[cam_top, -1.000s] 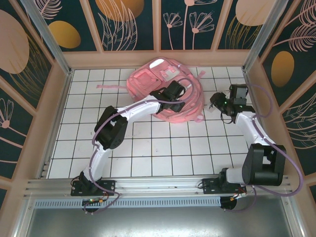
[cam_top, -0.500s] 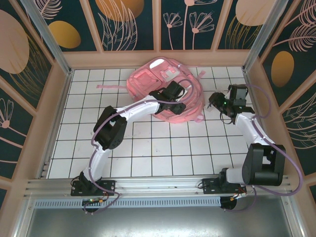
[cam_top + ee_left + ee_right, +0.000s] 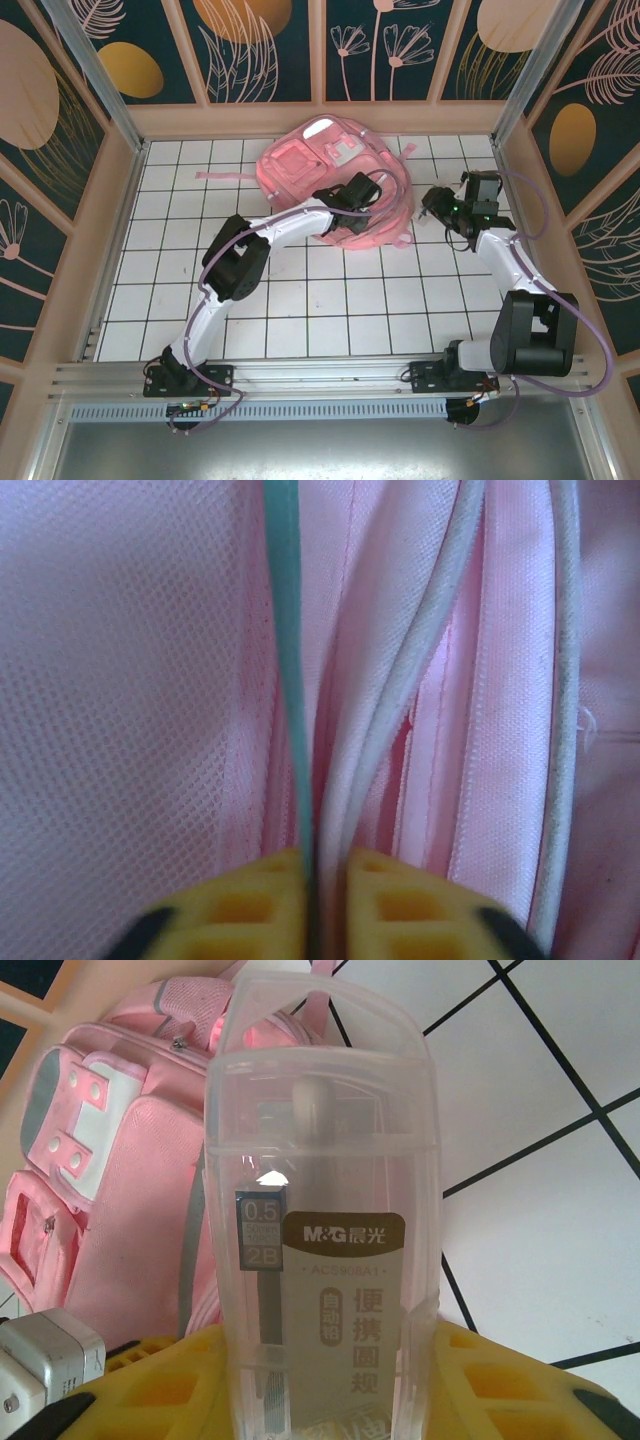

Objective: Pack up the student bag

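Now that our left claw [image 3: 322,885] has clamped the large pink fabric student bag [image 3: 300,160], we are likely readying it for the clear plastic case [image 3: 320,1160] gripped by our right claw [image 3: 325,1370].

Your top camera sits high behind the near edge, looking down and forward over the whole white tiled table [image 3: 330,300] to the large pink fabric backpack [image 3: 300,160] at its far side. Your left wrist camera looks along the yellow-fingered left gripper [image 3: 315,865], near enough to show the backpack's weave. Your right wrist camera looks past the yellow-fingered right gripper [image 3: 325,1360], through a clear plastic case with a brown label [image 3: 320,1210]. All three views share the backpack; top and right wrist also share the tiles.
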Robot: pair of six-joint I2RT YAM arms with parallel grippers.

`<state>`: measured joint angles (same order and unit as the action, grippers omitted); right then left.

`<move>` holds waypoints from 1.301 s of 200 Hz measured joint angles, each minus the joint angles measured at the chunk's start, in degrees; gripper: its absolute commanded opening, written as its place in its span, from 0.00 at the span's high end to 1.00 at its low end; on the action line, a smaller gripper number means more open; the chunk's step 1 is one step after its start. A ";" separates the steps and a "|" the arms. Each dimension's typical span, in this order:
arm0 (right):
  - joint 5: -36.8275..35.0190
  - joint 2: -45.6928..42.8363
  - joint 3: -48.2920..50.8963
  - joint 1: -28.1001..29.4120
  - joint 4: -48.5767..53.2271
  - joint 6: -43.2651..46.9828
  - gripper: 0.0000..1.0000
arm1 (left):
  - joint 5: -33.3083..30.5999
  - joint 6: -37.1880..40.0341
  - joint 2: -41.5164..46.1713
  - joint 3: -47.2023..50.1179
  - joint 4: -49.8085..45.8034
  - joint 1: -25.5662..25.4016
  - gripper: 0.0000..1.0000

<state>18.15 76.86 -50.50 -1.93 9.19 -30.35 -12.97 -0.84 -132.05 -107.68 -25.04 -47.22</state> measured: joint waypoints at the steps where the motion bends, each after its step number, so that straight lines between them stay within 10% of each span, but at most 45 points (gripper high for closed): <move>1: 0.00 0.00 0.00 0.00 0.00 0.00 0.64 | -0.02 -0.17 0.00 0.00 0.00 0.00 1.00; 163: 5.97 20.61 -9.11 15.56 -20.46 -17.70 0.64 | 18.84 -18.60 14.62 6.08 3.87 8.63 1.00; 201: 9.35 27.23 -10.73 16.72 -28.59 -25.94 0.24 | 20.46 -22.34 15.13 8.31 8.09 8.98 1.00; 230: 9.03 26.23 -10.38 16.79 -28.70 -26.23 0.34 | 20.39 -23.74 16.11 9.64 9.66 9.03 1.00; 260: 7.06 23.08 -8.81 17.31 -28.33 -23.76 0.66 | 21.09 -24.81 17.38 10.91 10.71 9.09 1.00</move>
<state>25.21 99.94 -59.31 15.38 -19.14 -54.11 8.12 -25.65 -114.67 -96.77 -14.33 -38.13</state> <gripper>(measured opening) 0.449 0.062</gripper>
